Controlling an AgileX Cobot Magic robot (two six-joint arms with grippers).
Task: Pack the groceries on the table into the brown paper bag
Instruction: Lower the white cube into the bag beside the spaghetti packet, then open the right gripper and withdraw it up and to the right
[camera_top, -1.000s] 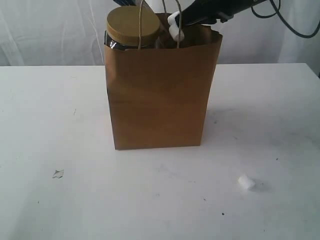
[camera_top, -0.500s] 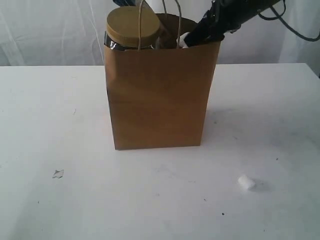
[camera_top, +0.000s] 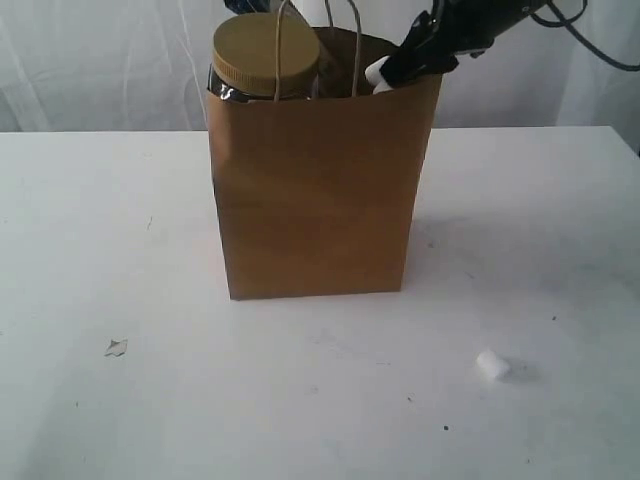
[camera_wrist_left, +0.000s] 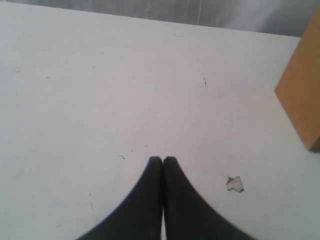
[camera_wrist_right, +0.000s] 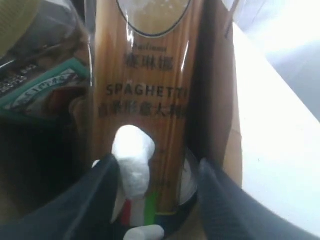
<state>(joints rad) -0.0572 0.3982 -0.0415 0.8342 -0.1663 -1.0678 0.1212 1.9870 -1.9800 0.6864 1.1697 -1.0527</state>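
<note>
Right hand (camera_wrist_right: 159, 167) is looking into the brown paper bag (camera_wrist_right: 220, 100) with its fingers (camera_wrist_right: 95, 200) spread apart. Near the centre of the frame a white marshmallow (camera_wrist_right: 132, 160) sits against one finger, clear of the other. Right behind it is the spaghetti packet (camera_wrist_right: 150, 75), flag stripes at its end. A second marshmallow (camera_wrist_right: 145, 232) lies at the frame's edge, and the nut jar (camera_wrist_right: 40, 85) is just beside the packet.
</note>
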